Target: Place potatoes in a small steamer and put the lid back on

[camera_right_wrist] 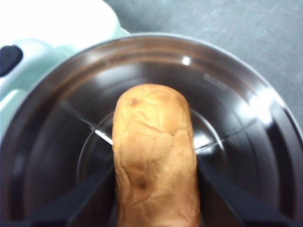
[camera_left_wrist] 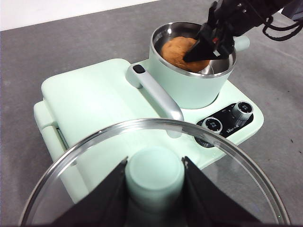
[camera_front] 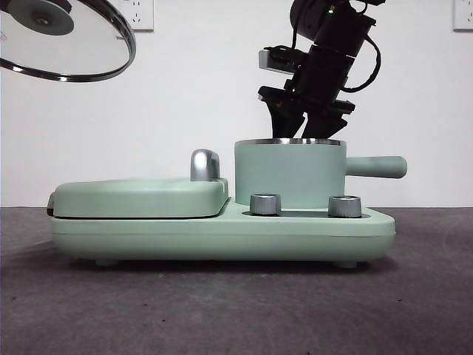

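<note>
one potato (camera_right_wrist: pixel 155 156) sits clamped in the right gripper (camera_left_wrist: pixel 208 47), reaching down into the single steamer (camera_front: pixel 290 174), while the left gripper (camera_left_wrist: pixel 154 182) holds one lid (camera_left_wrist: pixel 236 189) by its knob.

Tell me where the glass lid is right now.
The lid hangs high at the front view's top left, above the griddle cover, its knob clamped in the left gripper.

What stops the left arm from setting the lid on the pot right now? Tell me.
Probably it can't yet. The left gripper holds the lid by its knob, up and off to the side, but the right gripper is down in the pot, its jaws around the potato, blocking the opening.
</note>
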